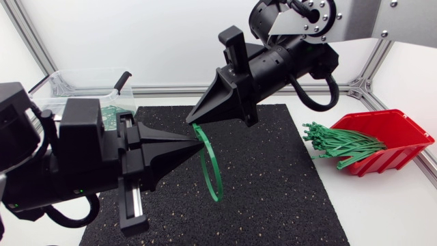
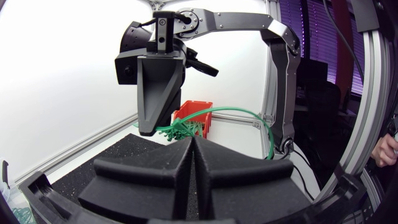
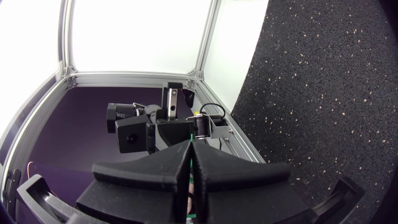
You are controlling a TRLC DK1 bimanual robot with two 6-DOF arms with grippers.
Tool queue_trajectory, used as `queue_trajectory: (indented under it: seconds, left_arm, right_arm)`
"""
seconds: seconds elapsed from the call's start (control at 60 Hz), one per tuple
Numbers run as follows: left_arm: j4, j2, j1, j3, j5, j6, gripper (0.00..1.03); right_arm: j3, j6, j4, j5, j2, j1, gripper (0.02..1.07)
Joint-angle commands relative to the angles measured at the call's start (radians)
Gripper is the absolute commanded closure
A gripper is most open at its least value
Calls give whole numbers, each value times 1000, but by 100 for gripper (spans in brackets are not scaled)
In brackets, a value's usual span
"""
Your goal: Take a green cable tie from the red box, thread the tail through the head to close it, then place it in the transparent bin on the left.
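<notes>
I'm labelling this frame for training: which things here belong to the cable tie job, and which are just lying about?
Job:
- green cable tie, looped, gripped by left pincer and right pincer
- red box with spare ties
- transparent bin

Just there:
- black foam mat
- white table

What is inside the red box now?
A bundle of green cable ties lies in the red box, their ends sticking out. How many lie underneath is hidden.
</notes>
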State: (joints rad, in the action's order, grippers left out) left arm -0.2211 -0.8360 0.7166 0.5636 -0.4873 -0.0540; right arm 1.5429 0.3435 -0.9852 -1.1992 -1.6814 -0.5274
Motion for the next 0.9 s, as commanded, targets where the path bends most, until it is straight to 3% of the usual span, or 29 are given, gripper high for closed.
queue_trajectory:
  seconds: [0.0,0.05,0.083,0.183,0.267,0.35,0.383,0.483,0.65,0.883]
  left_arm:
    - [5,21,46,33,-50,-24,100]
    - [17,20,44,33,-37,-26,100]
    - [26,20,35,33,-36,-27,100]
    - [62,20,-32,47,-36,-26,100]
    - [104,20,-82,65,-39,-27,100]
    - [170,21,-124,87,-50,-26,100]
    - [193,23,-138,93,-54,-26,100]
    - [270,29,-192,116,-54,-27,100]
    - [416,-11,-263,182,-50,-47,100]
    - [551,-77,-419,279,53,-121,100]
  right_arm:
    - [-13,8,31,33,2,-5,101]
    - [-18,6,29,35,26,-17,101]
    - [-20,6,25,35,43,-22,94]
    - [-9,-24,-23,35,80,-33,55]
    - [2,-83,-70,36,88,-23,43]
    - [-4,-121,-75,67,94,3,12]
    - [-6,-133,-75,105,94,14,6]
    - [-24,-163,-50,222,104,52,6]
    - [-122,-192,79,533,172,58,6]
    - [-213,-241,106,865,241,67,6]
